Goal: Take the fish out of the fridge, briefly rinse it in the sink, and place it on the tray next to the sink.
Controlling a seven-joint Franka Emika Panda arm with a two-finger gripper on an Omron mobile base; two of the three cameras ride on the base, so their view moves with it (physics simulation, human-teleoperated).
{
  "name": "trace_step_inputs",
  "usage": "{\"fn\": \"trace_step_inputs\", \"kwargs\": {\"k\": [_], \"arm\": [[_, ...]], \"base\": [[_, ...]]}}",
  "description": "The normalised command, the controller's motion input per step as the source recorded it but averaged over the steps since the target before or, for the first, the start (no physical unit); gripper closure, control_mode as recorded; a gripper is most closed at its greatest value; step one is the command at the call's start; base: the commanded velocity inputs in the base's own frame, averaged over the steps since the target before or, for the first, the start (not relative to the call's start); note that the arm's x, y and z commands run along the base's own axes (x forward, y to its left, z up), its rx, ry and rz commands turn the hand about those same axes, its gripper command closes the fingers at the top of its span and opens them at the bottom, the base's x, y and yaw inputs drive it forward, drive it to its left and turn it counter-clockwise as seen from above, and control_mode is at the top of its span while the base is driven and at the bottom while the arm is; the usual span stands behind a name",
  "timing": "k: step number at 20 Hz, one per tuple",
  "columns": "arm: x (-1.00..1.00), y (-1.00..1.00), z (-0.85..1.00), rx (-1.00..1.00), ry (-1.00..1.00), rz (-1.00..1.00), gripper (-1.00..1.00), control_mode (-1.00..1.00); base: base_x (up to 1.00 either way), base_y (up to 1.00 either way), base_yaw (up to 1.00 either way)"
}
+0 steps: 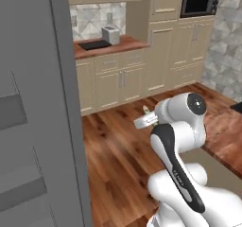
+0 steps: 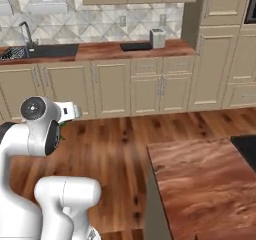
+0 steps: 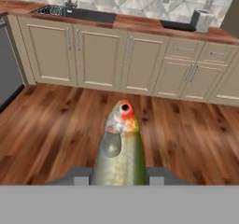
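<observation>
Now hand [image 3: 119, 180] clamped on fish [image 3: 119, 148], head protruding forward.

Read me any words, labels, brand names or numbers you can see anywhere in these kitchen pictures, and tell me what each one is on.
None: no readable text in any view.
The toaster, the wall oven and the cabinet fronts are plain, without labels.
The grey fridge carries no marking.
The fish in the hand has only a round eye, no tag.
The robot arm shows a small logo on its dark stripe, too small to read.
</observation>
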Motion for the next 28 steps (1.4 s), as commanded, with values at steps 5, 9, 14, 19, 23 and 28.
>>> {"fn": "trace_step_inputs", "kwargs": {"k": [5, 9, 14, 19, 23, 28], "arm": [[0.0, 0.0, 0.0, 0.0, 0.0, 0.0, 1.0, 1.0], [0.0, 0.0, 0.0, 0.0, 0.0, 0.0, 1.0, 1.0], [0.0, 0.0, 0.0, 0.0, 0.0, 0.0, 1.0, 1.0], [0.0, 0.0, 0.0, 0.0, 0.0, 0.0, 1.0, 1.0], [0.0, 0.0, 0.0, 0.0, 0.0, 0.0, 1.0, 1.0], [0.0, 0.0, 0.0, 0.0, 0.0, 0.0, 1.0, 1.0]], "base": [[0.98, -0.24, 0.3], [0.99, -0.39, 0.36], [1.0, 0.05, 0.2], [1.0, 0.43, 0.06], [1.0, 0.91, 0.01], [0.99, 1.0, 0.0]]}}
